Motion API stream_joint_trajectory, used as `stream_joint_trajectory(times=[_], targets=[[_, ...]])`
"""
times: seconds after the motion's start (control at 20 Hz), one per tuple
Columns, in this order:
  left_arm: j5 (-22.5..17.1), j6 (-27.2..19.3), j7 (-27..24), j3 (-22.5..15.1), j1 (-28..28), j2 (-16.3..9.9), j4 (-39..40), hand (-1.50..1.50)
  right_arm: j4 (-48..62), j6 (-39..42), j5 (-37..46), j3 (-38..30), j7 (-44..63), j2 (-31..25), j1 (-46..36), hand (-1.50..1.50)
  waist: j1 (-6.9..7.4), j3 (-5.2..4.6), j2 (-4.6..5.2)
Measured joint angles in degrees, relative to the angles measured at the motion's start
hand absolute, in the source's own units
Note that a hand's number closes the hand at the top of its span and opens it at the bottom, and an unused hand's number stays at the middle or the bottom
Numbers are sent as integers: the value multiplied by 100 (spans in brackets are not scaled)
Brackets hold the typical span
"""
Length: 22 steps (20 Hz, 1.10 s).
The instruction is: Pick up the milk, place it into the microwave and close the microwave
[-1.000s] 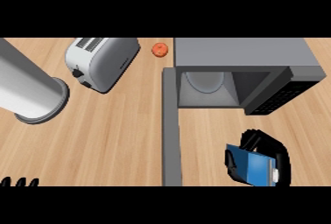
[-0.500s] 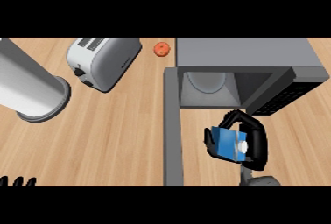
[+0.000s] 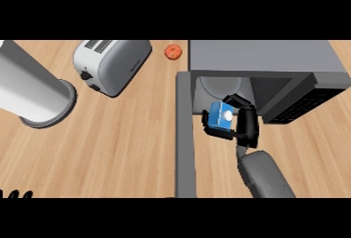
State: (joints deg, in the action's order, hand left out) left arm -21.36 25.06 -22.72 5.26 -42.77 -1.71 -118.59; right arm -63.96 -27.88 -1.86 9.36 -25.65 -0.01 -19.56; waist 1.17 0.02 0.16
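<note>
A blue milk carton (image 3: pixel 221 116) with a white spot is held in my right hand (image 3: pixel 243 126), whose fingers and thumb curl round it. The carton hangs just in front of the open mouth of the grey microwave (image 3: pixel 264 56), above the sill. Inside the cavity a pale turntable (image 3: pixel 219 86) shows. The microwave's door (image 3: pixel 183 135) stands swung out toward me as a long grey strip left of my hand. My grey right forearm (image 3: pixel 264 174) comes in from the lower edge. Only the fingertips of my left hand (image 3: pixel 15 194) show at the lower left corner.
A silver toaster (image 3: pixel 113 62) lies at the back left of the wooden counter. A large grey cylinder (image 3: pixel 31 90) stands at the far left. A small orange round thing (image 3: pixel 174 52) sits near the back, left of the microwave. The microwave's dark control panel (image 3: pixel 308 100) is at the right.
My right hand has carried the milk carton up and to the left, from the counter's front right to the microwave's opening. The forearm has come into view. The left hand has not moved.
</note>
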Motion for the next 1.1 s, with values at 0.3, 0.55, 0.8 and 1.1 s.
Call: stream_joint_trajectory(times=[0.3, 0.55, 0.8, 1.1], targets=[[15, 71, 7, 110, 136, -3, 159, -150, 1774, -80, -494, -504, -515, -3, -1202, 150, 50, 4, 21], [-85, 128, 79, 231, 263, -80, 207, -150, 3167, -146, -457, -954, -972, -120, -1947, 150, 104, 6, 51], [-82, 144, 132, 223, 344, -81, 208, -150, 4212, -294, -335, -1205, -1305, -361, -2449, 150, 205, 11, 100], [-82, 289, 67, 235, 340, -114, 297, -150, 4981, -443, -153, -1291, -1525, -633, -2897, 150, 340, 16, 156]])
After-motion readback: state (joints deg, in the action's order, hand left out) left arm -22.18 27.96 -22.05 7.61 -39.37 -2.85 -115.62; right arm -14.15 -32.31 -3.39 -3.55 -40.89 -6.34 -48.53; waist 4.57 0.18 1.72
